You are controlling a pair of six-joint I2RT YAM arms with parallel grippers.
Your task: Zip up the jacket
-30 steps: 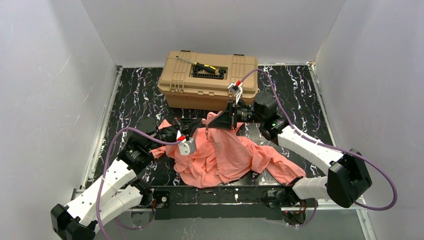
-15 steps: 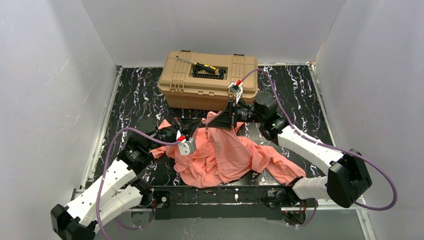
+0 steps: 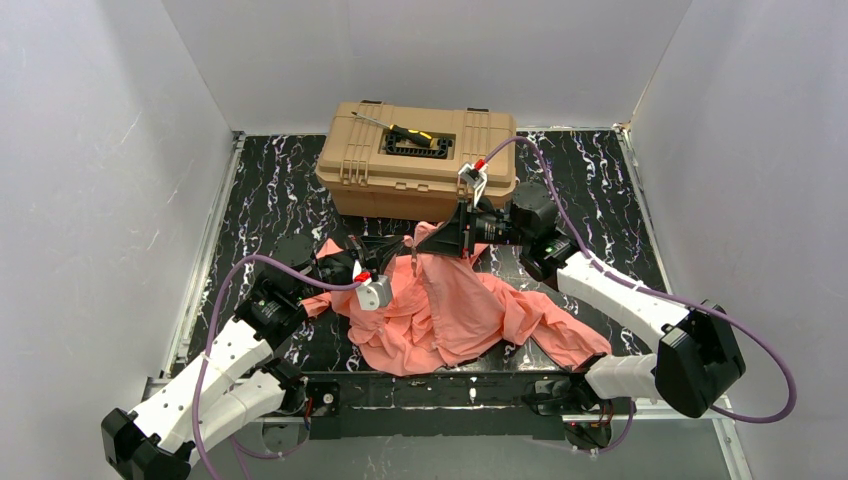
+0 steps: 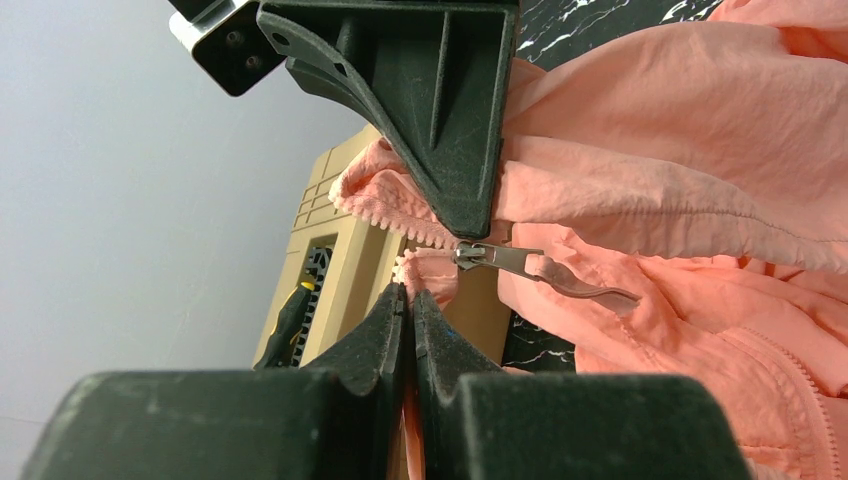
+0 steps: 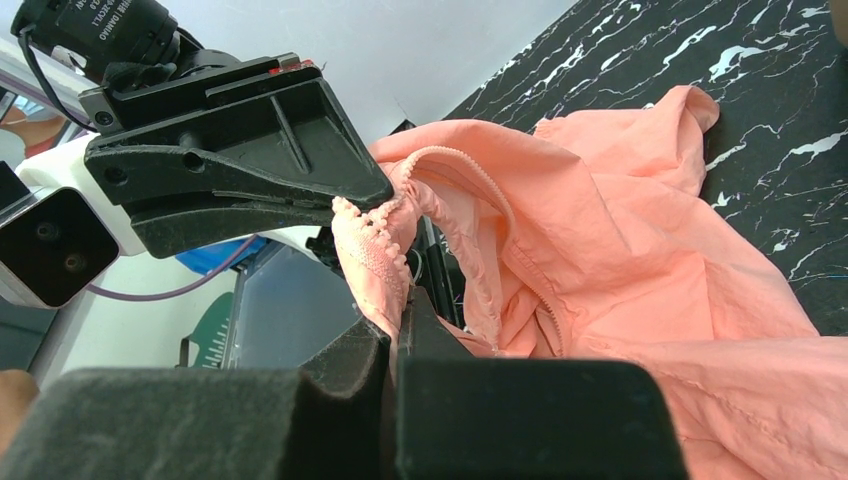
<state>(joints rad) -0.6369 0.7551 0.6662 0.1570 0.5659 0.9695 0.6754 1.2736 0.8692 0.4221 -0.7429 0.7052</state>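
Left tool (image 4: 408,300) and right tool (image 5: 402,318) each pinch the jacket (image 3: 450,310) at its zipper. Next, one should catch the pull tab (image 4: 565,278).

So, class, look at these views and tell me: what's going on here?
Both arms are working on a salmon-pink jacket crumpled on the table in front of a tan toolbox. The left gripper and the right gripper are each shut on its toothed zipper edge, tips close together, holding it up. The metal slider sits beside them, its pull tab hanging free, gripped by neither.
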